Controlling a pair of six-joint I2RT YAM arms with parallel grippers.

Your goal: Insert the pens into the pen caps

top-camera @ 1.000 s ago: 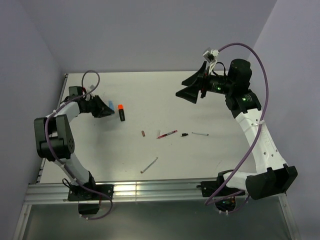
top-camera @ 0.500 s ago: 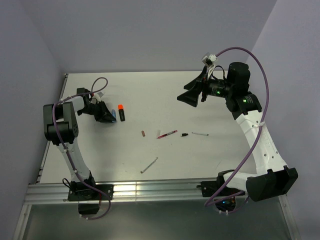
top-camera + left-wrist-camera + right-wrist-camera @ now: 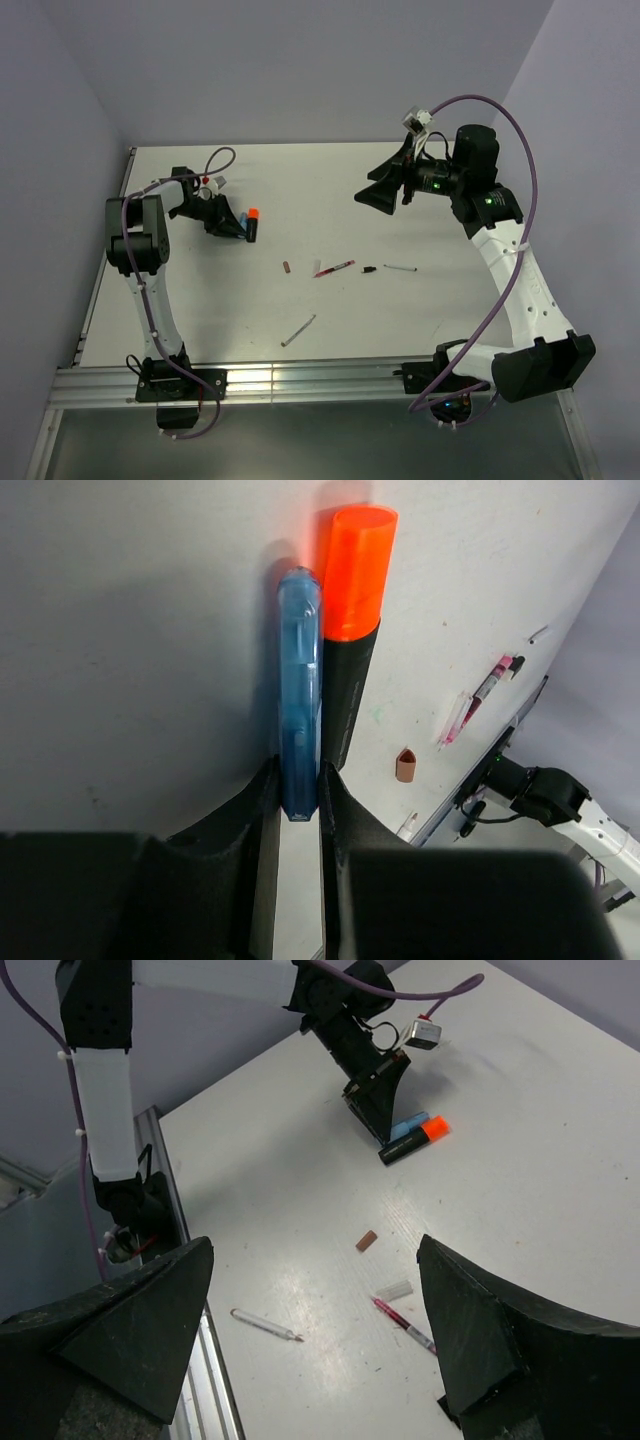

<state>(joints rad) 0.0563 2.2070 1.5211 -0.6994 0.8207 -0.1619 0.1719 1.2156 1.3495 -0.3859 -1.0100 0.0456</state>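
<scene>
While the left gripper (image 3: pixel 298 780) is clamped on a light-blue plastic marker (image 3: pixel 299 700), the right gripper (image 3: pixel 315 1260) is open and the small dark-red cap (image 3: pixel 286 267) is seen unfilled.

Soft, even light left only faint shadows on the table (image 3: pixel 330 190), while the close fingers (image 3: pixel 250 865) in the left wrist view looked blurred.

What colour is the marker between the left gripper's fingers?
Light blue and see-through; the marker shows best in the left wrist view.
</scene>
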